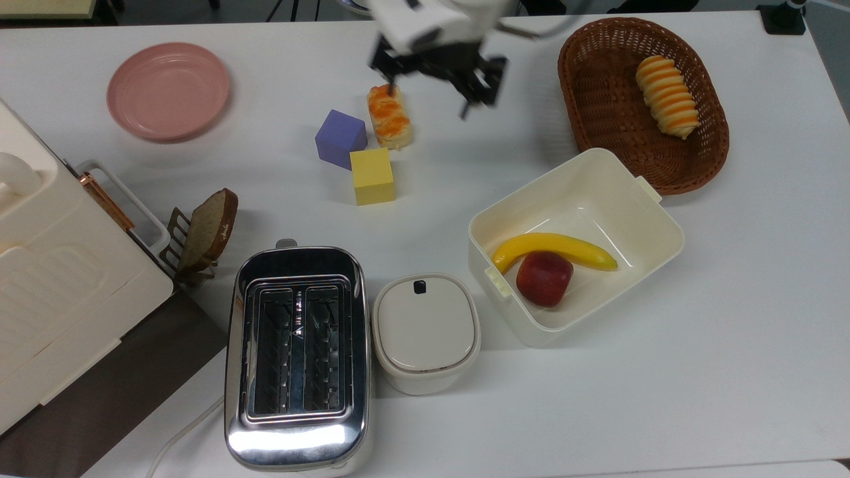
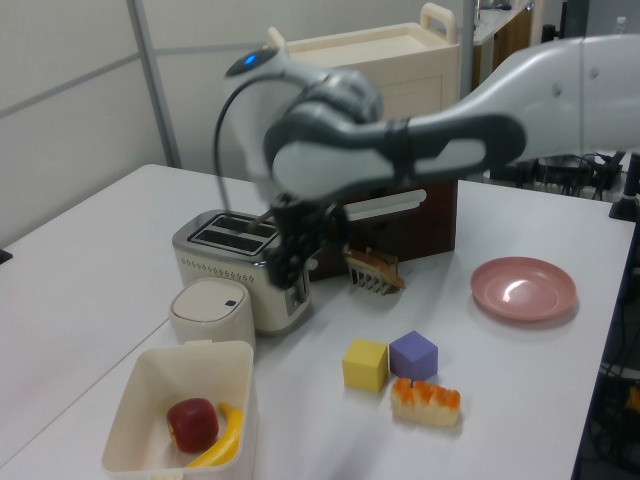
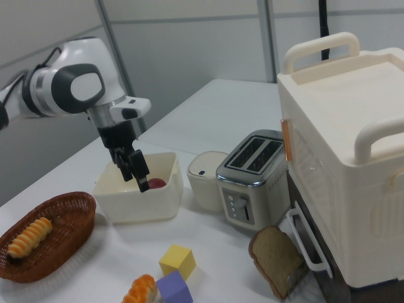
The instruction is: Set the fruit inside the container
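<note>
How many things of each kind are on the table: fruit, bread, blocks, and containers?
Fruit: 2, banana and apple.
Bread: 3, glazed loaf, striped roll, toast slice.
Blocks: 2, purple and yellow.
Containers: 3, tub, lidded box, basket.
Total: 10

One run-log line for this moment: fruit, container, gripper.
banana: lying in tub beside apple | tub: on table, open top | gripper: open, empty, above table near bread roll | placement: looks done

White and grey arm
Its black end effector (image 3: 136, 168) hung beneath a white wrist; a black cable looped alongside.
</note>
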### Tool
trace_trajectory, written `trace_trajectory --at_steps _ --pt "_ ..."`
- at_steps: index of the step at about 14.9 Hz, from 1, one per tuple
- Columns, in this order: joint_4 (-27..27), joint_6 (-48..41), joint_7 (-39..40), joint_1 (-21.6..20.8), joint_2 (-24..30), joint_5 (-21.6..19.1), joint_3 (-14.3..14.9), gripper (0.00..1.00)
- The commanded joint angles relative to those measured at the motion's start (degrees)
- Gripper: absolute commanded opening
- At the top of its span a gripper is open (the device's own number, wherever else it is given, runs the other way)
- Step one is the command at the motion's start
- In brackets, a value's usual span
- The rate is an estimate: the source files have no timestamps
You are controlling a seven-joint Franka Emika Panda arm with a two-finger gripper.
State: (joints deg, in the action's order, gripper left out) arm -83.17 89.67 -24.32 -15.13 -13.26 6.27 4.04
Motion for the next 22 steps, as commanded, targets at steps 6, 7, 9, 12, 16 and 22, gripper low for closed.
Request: trace_trajectory --at_steps 6,7,9,12,16,22 --pt "-8.8 -4.1 21.4 12.7 10.3 -5.6 -1.2 1.00" --pt "-8.7 -3.9 24.6 13.5 10.2 -7.5 -0.9 1.00" --pt "-8.8 -2.1 27.4 13.6 10.2 -9.3 0.3 1.00" --pt "-8.8 0.9 27.1 13.5 9.7 -9.3 1.4 1.00" --pt "-8.5 1.1 25.7 13.3 9.3 -8.3 1.7 1.00" --pt "-8.8 3.4 21.2 12.9 9.0 -5.7 1.6 1.00"
